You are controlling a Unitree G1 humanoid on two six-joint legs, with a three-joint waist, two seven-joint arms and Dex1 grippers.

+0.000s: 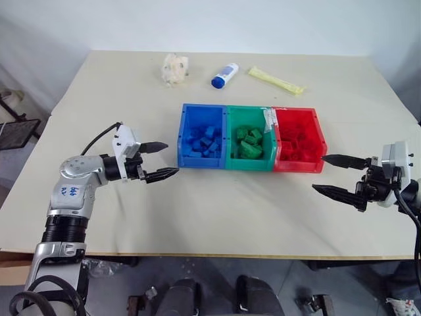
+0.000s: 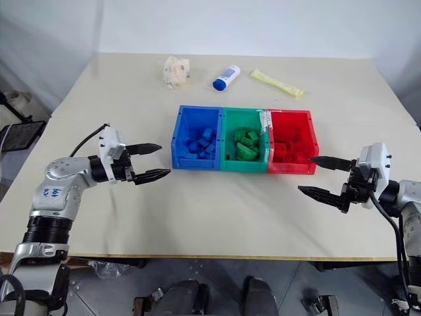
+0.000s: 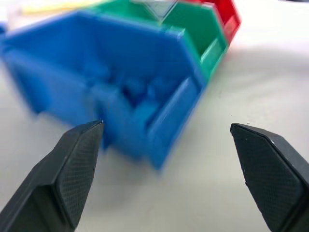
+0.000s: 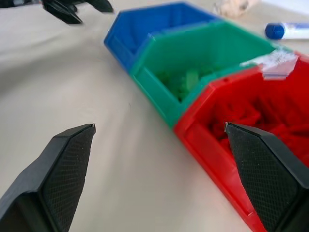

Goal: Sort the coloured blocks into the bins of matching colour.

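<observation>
Left eye view: left gripper (image 1: pixel 160 161) and right gripper (image 1: pixel 334 174) hover level, fingers released (nothing held), flanking the bins (image 1: pixel 225 165) on the beige bench (image 1: pixel 217 217).

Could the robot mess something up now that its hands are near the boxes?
Maybe. The left hand hangs open right beside the blue plastic bin, so a careless swing could shove the joined row. The right hand is open close to the red plastic bin and could nudge it too. Also, the white bottle with a blue cap lies loose on the beige table behind the bins and might be mistaken for a blue block.
</observation>
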